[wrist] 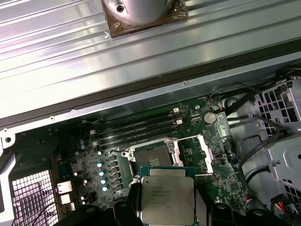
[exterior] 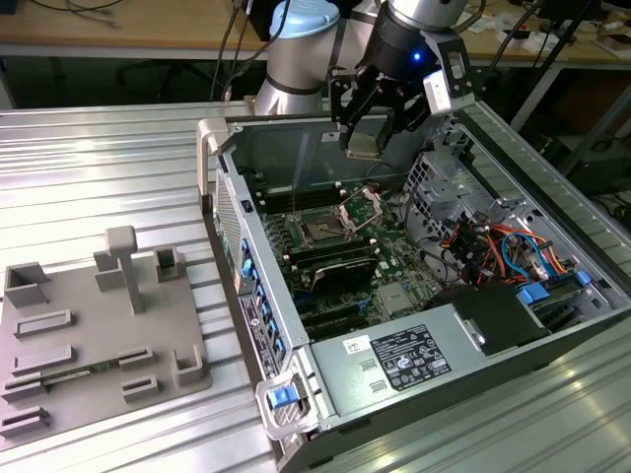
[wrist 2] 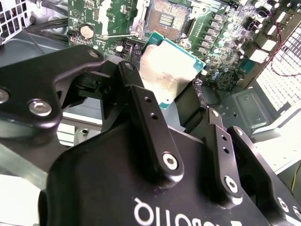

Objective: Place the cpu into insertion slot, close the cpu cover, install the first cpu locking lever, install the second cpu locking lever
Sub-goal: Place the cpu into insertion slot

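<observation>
My gripper [exterior: 367, 133] hangs above the open computer case, shut on the cpu [exterior: 363, 144], a flat square chip with a silver-grey top. In both wrist views the cpu [wrist 2: 169, 75] [wrist: 167, 197] sits clamped between the black fingers [wrist 2: 146, 108], level and in the air over the green board. The insertion slot [exterior: 320, 230] [wrist 2: 167, 16] [wrist: 153, 155] lies open below and a little to one side of the chip, its dark pin field bare. The cpu cover [exterior: 378, 204] [wrist: 205, 155] stands swung up beside the slot.
Long black memory slots [exterior: 330, 264] run next to the socket. A power supply [exterior: 414, 357] fills the case's near end and a cable bundle [exterior: 503, 246] lies on the exterior view's right. A grey fixture plate [exterior: 99, 335] rests on the table at the exterior view's left.
</observation>
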